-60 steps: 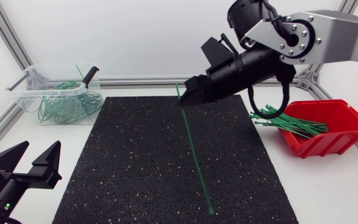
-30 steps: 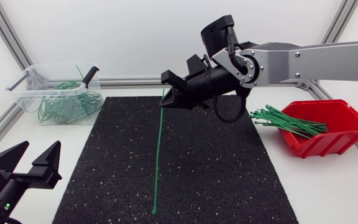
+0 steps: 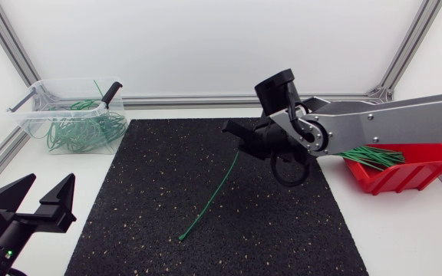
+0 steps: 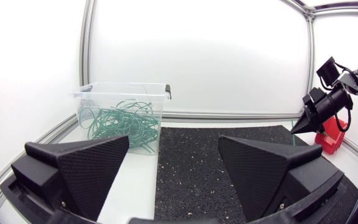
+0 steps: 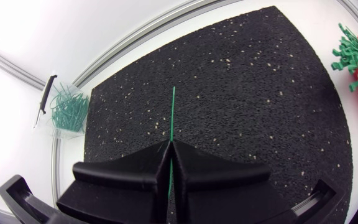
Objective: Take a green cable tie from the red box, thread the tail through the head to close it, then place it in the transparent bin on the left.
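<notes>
The right end effector (image 5: 169,149) is pressed together on a thin green cable tie (image 5: 173,115), whose head end curves down onto the black speckled mat (image 3: 152,176). The left end effector (image 3: 50,188) stands spread, well apart from it. The red plastic box (image 3: 420,172) sits on the right of the counter (image 3: 405,230), and the transparent plastic bin (image 3: 33,115) on the far left.

Mat (image 3: 159,192): black rubber flecked with pale specks, rectangular, lying flat at the middle of the worktop (image 3: 405,238). Worktop: white, with margins showing on both sides of the mat and past its far edge. Frame rails (image 3: 183,100): silver aluminium, along the worktop's far and side edges.
</notes>
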